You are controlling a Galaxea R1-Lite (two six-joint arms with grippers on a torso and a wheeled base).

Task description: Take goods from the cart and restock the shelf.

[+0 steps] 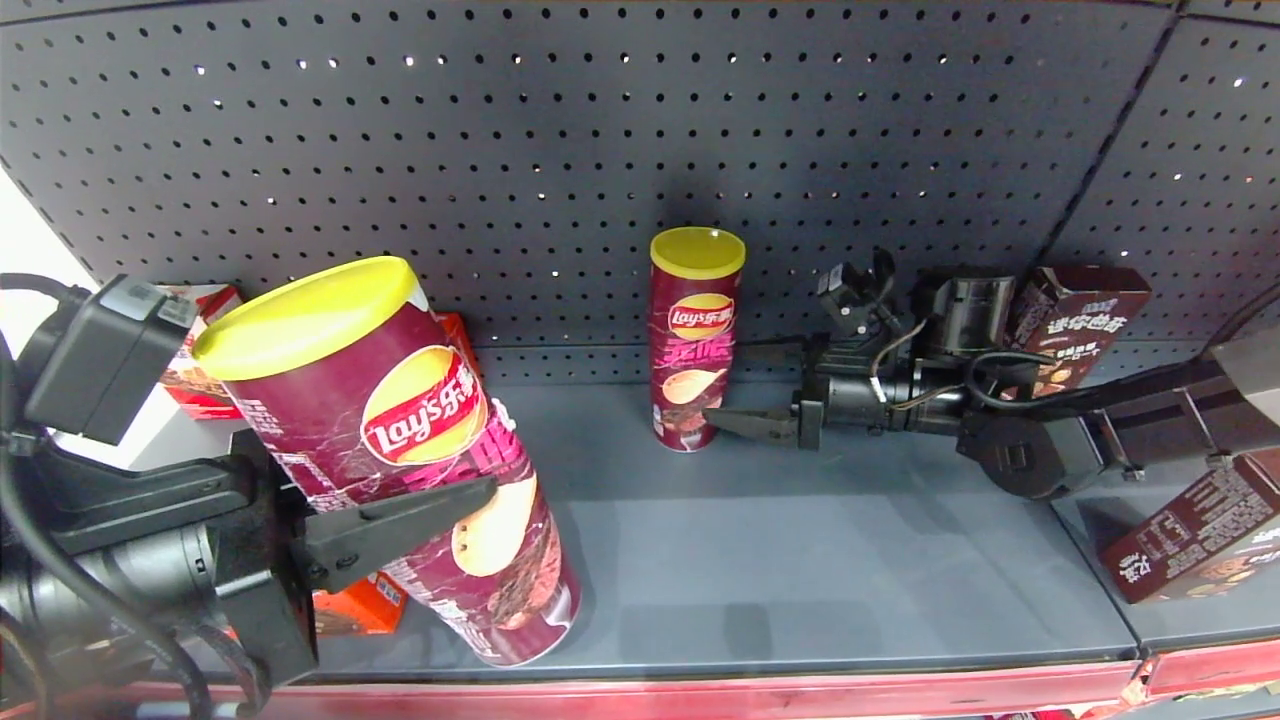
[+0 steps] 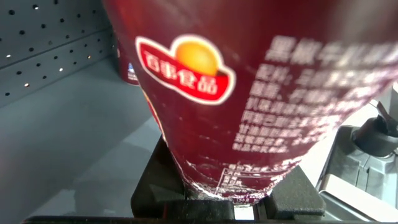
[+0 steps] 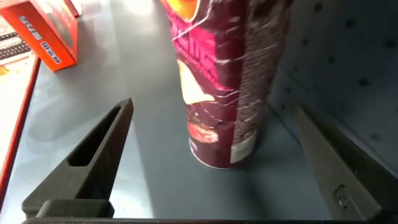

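Observation:
A maroon chip can [image 1: 380,420] with a yellow lid leans tilted over the front left of the grey shelf [image 1: 800,560]. My left gripper [image 1: 450,470] is shut on its middle. In the left wrist view the can [image 2: 249,93] sits clamped between the fingers [image 2: 298,193]. Whether its base touches the shelf I cannot tell. A second, matching can [image 1: 697,340] stands upright at the back middle, by the pegboard. My right gripper [image 1: 730,382] is open, one finger on either side of it. The right wrist view shows that can [image 3: 230,81] between the spread fingers [image 3: 99,149], apart from both.
Orange boxes [image 1: 360,605] lie at the front left behind the held can, and a red and white box [image 1: 195,340] farther back. Brown boxes [image 1: 1075,320] [image 1: 1190,530] stand on the right. The pegboard wall [image 1: 600,120] closes the back; a red lip [image 1: 700,690] edges the front.

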